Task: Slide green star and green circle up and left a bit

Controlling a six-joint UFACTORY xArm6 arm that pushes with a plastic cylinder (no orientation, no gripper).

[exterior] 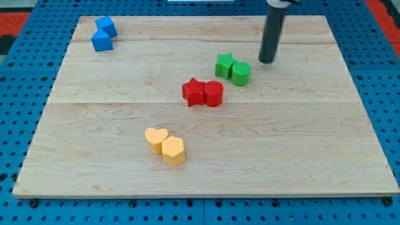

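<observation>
A green star (224, 64) and a green circle (241, 72) sit touching side by side, right of the board's middle and toward the view's top. My tip (267, 61) is at the end of the dark rod, just to the right of the green circle and slightly above it, with a small gap between them.
A red star (194, 92) and a red circle (214, 93) sit together below-left of the green pair. Two blue blocks (103, 34) are at the top left. A yellow heart (155, 139) and a yellow hexagon (173, 150) lie toward the bottom. The wooden board (312, 156) lies on a blue pegboard.
</observation>
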